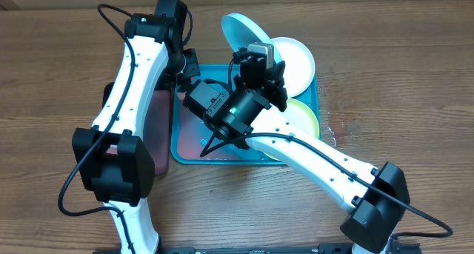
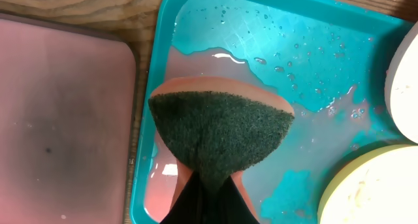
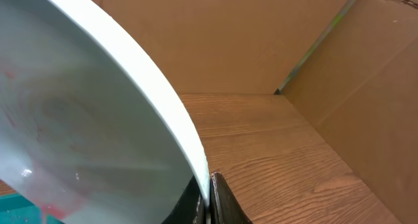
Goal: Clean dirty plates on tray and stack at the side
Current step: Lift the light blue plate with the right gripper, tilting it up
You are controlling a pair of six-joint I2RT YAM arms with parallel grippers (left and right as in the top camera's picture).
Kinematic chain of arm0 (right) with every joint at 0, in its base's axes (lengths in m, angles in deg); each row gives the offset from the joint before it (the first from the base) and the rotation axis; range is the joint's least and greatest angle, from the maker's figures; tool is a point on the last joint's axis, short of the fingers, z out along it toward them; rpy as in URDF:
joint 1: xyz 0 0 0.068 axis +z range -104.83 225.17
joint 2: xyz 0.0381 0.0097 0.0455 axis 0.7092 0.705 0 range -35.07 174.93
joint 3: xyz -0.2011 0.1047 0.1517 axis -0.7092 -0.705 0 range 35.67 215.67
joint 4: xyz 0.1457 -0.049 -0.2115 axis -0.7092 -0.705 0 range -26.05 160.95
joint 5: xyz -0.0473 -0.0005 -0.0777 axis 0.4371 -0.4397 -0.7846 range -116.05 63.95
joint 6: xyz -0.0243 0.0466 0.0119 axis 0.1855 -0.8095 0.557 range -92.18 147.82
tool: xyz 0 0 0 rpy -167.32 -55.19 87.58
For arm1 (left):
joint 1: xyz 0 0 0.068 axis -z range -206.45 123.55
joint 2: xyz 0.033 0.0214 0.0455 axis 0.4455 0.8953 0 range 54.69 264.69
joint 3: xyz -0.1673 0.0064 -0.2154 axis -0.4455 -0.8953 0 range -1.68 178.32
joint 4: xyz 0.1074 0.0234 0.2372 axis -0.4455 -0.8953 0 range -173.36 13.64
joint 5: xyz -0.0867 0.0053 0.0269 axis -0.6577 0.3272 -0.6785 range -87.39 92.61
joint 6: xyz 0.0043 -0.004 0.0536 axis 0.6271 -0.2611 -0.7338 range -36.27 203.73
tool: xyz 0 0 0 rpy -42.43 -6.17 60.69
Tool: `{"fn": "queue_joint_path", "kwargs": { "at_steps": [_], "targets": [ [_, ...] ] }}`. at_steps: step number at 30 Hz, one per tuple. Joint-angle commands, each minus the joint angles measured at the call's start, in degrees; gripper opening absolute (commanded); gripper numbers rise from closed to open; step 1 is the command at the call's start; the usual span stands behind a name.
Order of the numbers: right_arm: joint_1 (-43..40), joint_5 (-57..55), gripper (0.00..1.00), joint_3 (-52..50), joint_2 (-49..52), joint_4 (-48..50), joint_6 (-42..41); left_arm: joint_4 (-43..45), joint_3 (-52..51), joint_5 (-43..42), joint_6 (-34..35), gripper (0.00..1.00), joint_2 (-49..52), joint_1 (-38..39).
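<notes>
The right claw [image 3: 209, 208] is clamped on the rim of the blue plate [image 1: 238, 30], which is held lifted and tilted above the far edge of the tray [image 1: 185, 149]; red smears are seen on its inner face. The left claw [image 2: 208, 201] is pinched tight on a sponge [image 2: 222, 136], green pad towards the camera, over pinkish water [image 2: 326, 139] pooled in the tray's left part; contact cannot be told. The white plate [image 1: 298, 58] and green plate [image 1: 309, 119] are seen at the tray's right side; a pink tray [image 2: 59, 119] is set just left of it on the worktop [image 1: 400, 76].
</notes>
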Motion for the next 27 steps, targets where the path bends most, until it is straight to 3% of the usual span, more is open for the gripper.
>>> {"fn": "queue_joint_path", "kwargs": {
  "at_steps": [1, 27],
  "targets": [
    [0.3, -1.7, 0.04, 1.6, -1.3, 0.3, -1.3, 0.2, 1.2, 0.6, 1.0, 0.04, 0.0, 0.1],
    [0.3, -1.7, 0.04, 1.6, -1.3, -0.4, -1.1, 0.2, 1.2, 0.6, 1.0, 0.04, 0.0, 0.1]
  ]
}}
